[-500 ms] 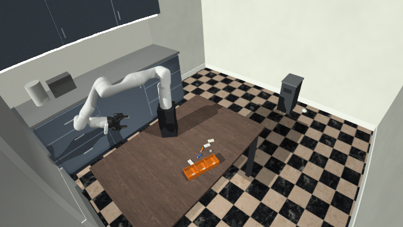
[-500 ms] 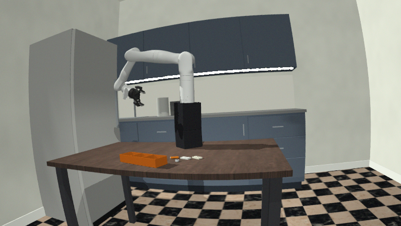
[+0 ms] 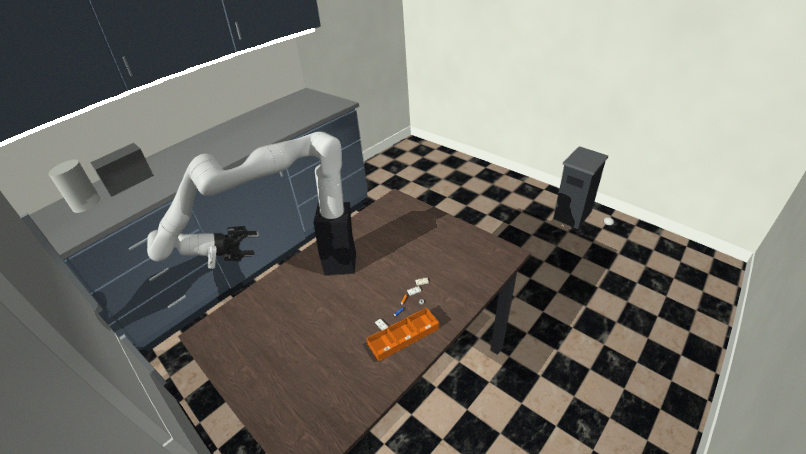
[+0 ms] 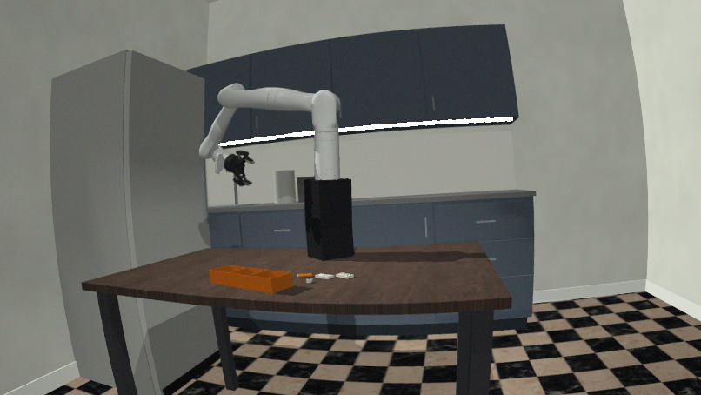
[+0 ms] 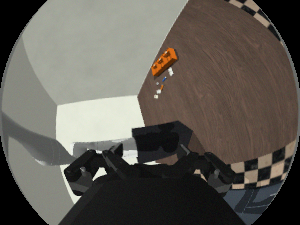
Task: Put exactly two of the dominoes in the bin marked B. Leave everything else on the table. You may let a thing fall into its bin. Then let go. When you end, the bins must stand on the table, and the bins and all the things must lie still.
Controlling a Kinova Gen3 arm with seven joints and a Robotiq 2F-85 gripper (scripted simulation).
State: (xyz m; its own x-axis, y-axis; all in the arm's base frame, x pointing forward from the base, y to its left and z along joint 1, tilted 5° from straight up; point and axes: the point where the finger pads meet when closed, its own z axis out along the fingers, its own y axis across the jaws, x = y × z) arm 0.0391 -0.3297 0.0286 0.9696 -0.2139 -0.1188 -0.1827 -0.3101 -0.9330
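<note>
Dominoes lie on the table [image 3: 270,360] around the orange bin tray [image 3: 401,337]: one [image 3: 381,324] just beside its long side, two more [image 3: 413,291] [image 3: 421,281] farther off past a small orange-and-blue pen [image 3: 401,304]. We cannot read which compartment is B. Our hand [image 3: 247,243] hangs spread and empty, well away from the tray. We risk choosing the wrong compartment, or nudging the tray while grasping the nearest domino.

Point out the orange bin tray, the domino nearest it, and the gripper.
Orange bin tray [image 3: 376,342]: top view, its near wall.
Nearest domino [image 3: 381,324]: top view, its face.
Gripper [image 3: 252,243]: top view, between the open jaws.
</note>
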